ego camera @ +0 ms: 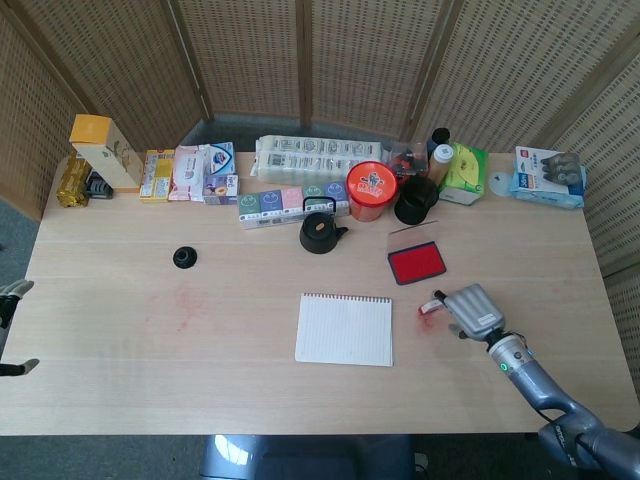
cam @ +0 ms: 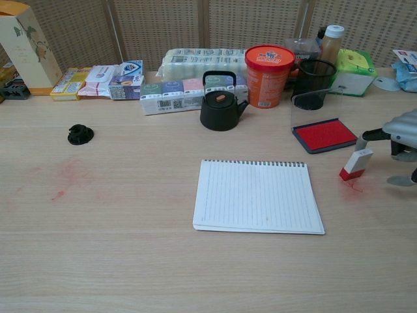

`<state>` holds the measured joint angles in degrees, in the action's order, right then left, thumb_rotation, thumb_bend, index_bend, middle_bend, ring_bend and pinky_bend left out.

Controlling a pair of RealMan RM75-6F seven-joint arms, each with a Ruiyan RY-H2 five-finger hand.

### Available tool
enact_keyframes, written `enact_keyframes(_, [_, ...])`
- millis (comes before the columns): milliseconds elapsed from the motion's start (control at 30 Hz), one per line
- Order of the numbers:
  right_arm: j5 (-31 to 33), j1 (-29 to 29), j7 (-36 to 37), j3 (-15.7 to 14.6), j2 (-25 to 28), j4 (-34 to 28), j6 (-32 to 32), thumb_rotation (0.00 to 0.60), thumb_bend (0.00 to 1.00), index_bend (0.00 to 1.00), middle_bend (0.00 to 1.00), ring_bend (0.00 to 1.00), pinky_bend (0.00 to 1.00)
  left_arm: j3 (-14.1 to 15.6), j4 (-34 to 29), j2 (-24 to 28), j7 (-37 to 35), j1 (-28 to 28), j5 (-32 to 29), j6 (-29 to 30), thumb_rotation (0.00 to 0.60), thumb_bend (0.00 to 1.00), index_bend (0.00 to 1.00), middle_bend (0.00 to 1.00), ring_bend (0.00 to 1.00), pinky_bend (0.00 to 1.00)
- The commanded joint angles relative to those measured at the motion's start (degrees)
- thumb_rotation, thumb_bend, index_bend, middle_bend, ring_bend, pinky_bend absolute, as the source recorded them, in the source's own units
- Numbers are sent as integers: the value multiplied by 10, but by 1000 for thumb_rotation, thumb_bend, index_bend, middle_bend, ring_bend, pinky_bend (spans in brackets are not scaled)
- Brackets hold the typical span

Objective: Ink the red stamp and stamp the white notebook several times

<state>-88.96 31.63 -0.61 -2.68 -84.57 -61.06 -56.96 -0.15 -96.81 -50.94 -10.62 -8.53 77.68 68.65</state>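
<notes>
Reaching for the red stamp, by the look of it: first step, with no grasp made yet and no ink taken. Stamp tilted on the worktop, red end down beside a red smear, just off the fingertips of the right robot hand, on the side toward the notebook. Whether a fingertip touches the stamp's pale upper end cannot be told from either view. Hand released and holding nothing, fingers apart, palm down, low over the worktop, forearm running back toward the near right corner. Ink pad open just beyond the stamp, farther from the robot than the hand; notebook well apart on the far side of the stamp, its lined page showing no clear print. Next move, probably: closing thumb and fingers around the pale body, setting it upright, then carrying it the short way over to the pad. Risk of knocking the leaning stamp flat. Left robot hand barely in view at the picture's edge, open and empty.
</notes>
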Motion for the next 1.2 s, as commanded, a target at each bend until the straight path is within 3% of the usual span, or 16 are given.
enact_keyframes(33, [4,-3,2,0,3,1,0,600,307,298,1000,1000,1000,0,0,0,0,0,0,0,600,0,0,0,0,0])
enact_keyframes(367, [16,-21,8,-2,17,3,-3,600,308,297,1000,1000,1000,1,-1,1,-1,0,2,-1,600,0,0,0,0,0])
enact_keyframes(733, [5,-20,34,22,2,17,-51,600,306,298,1000,1000,1000,2,-1,2,-5,0,6,0,600,0,0,0,0,0])
enact_keyframes(1200, [-36,9,72,8,-40,64,-40,600,307,386,1000,1000,1000,2,2,3,-12,-1,6,-1,600,0,0,0,0,0])
